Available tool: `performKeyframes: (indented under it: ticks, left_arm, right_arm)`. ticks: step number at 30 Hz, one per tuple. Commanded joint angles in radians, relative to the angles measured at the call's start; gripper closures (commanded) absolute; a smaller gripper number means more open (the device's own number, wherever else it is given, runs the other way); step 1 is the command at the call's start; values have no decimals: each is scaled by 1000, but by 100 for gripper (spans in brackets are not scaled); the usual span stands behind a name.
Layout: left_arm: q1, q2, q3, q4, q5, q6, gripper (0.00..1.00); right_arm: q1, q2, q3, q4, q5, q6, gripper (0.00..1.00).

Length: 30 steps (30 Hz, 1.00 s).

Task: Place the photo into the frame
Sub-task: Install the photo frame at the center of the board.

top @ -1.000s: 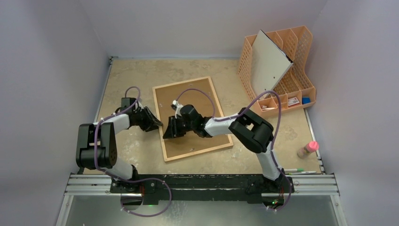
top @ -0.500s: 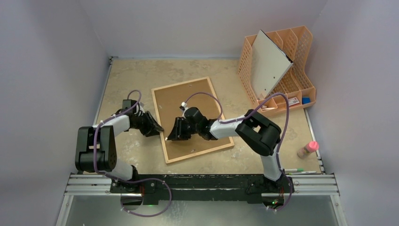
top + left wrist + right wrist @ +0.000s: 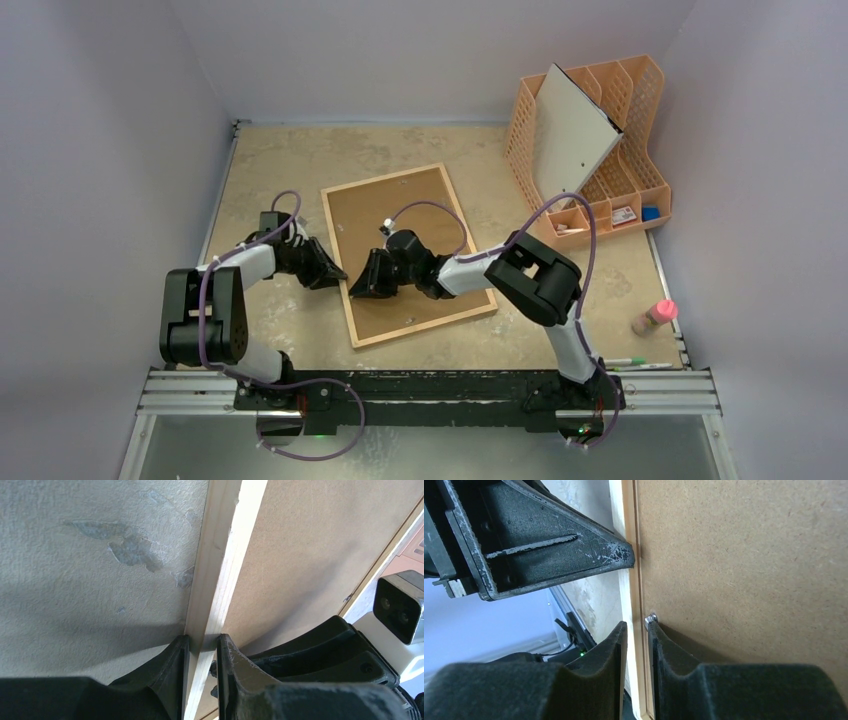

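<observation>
The frame [image 3: 430, 325], thin light wood, lies face down on the table with the brown hardboard backing panel [image 3: 400, 205] inside it. My left gripper [image 3: 337, 274] is shut on the frame's left rail [image 3: 220, 555], one finger on each side. My right gripper [image 3: 364, 287] reaches across the backing and is part shut at the same rail [image 3: 628, 520] a little nearer, its inner finger against a small metal tab [image 3: 651, 618]. The left gripper's finger [image 3: 549, 545] shows just beyond in the right wrist view. The photo is not in view.
An orange lattice organizer [image 3: 620, 130] stands at the back right with a white-grey, dark-edged board [image 3: 575, 130] leaning in it. A pink-capped bottle [image 3: 655, 317] and pens [image 3: 640, 363] lie at the right near edge. Walls close in on three sides.
My right gripper has turned a little but barely moved, still at the frame's left rail. My left gripper has shifted slightly nearer along that rail. The frame has barely moved.
</observation>
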State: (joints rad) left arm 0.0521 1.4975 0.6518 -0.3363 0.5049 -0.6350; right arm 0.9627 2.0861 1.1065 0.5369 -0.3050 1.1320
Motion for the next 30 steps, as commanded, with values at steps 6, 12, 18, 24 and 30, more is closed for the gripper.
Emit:
performKeyframes:
  ticks: [6,12,18,24,30]
  left_arm:
    - [-3,40,-16,-59,-30,-2,94]
    - [-11,38,-34,-44,-10,-40,99]
    - [-41,33,-58,-10,-3,-84,100]
    - [-44,33,-55,-15,-33,-75,100]
    - [-44,35,-52,-12,-46,-68,100]
  right_arm:
    - [37,47,13,-43,48,75,76]
    - [51,60,-23,51,58,146,77]
    - [60,81,-97,266,18,249,77]
    - [58,92,-198,538,-36,356,77]
    - [57,97,-214,614,-44,383,77]
